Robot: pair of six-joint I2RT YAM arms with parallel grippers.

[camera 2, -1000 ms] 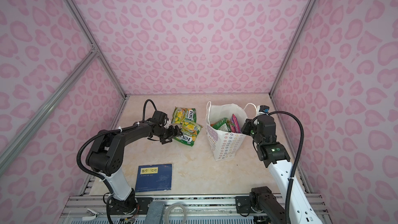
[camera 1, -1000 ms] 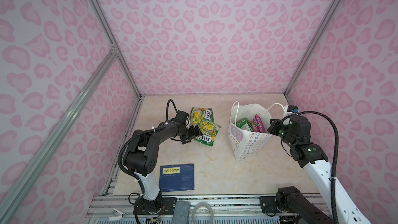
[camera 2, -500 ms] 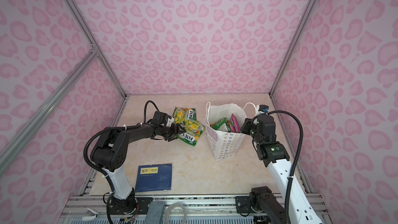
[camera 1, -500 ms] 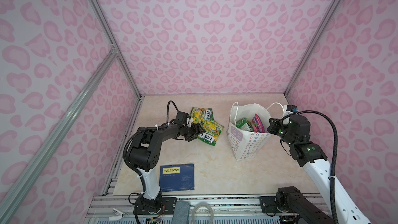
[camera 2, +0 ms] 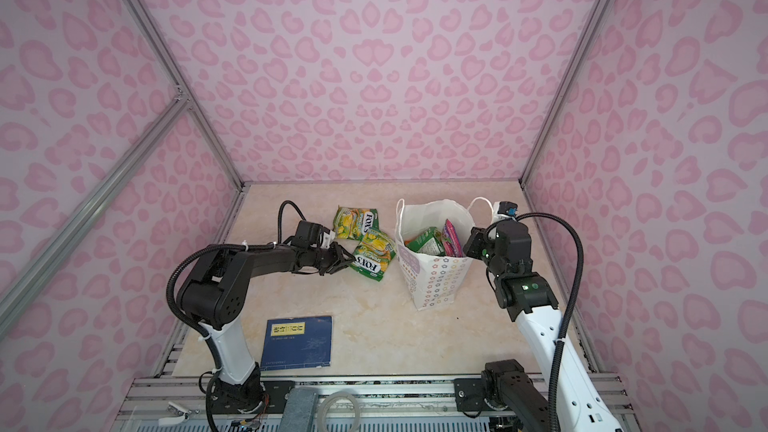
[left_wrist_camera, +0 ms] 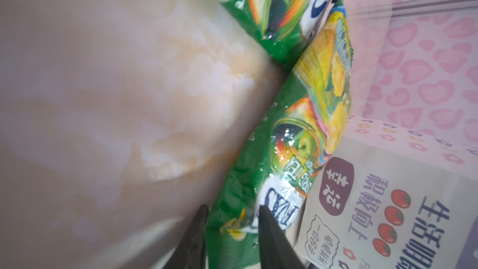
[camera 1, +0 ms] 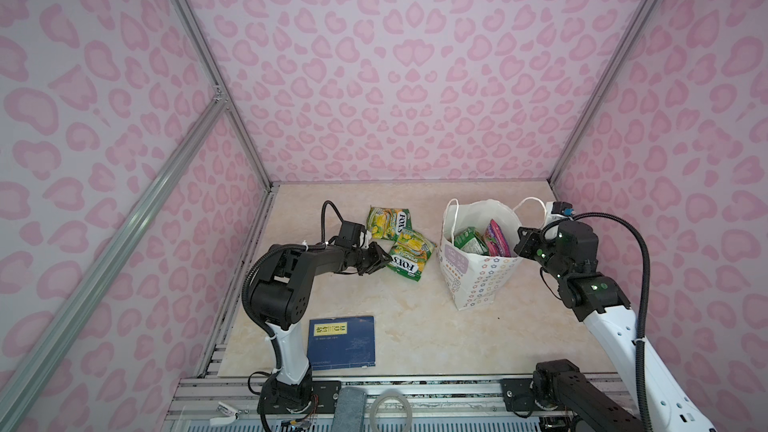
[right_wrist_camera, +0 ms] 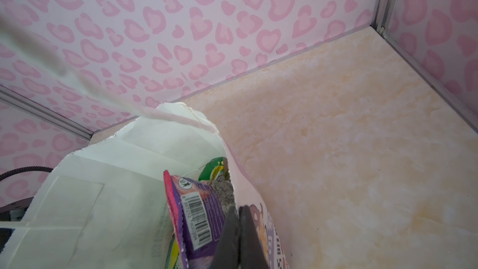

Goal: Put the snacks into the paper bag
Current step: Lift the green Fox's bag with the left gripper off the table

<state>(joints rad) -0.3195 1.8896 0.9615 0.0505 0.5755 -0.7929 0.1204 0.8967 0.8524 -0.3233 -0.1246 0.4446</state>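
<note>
Paper bag (camera 1: pixel 478 284) stands upright right of centre, same spot as a second ago, its right rim pinched in the closed jaws of the right gripper (camera 1: pixel 524 243), and nothing has changed there. Blue book (camera 1: pixel 341 340) lies flat at the front left, unmoved. Now the left gripper (camera 1: pixel 383 261): spread wide a second ago, it has reached in and narrowed around the edge of the near FOX'S packet (camera 1: pixel 409 259). The wrist view shows a finger on each side, but whether they truly bite, I can't tell. Far FOX'S packet (camera 1: pixel 388 222) lies just behind, touching it. Green packet (camera 1: pixel 467 241) and purple packet (camera 1: pixel 496 238) poke up inside the bag.
</note>
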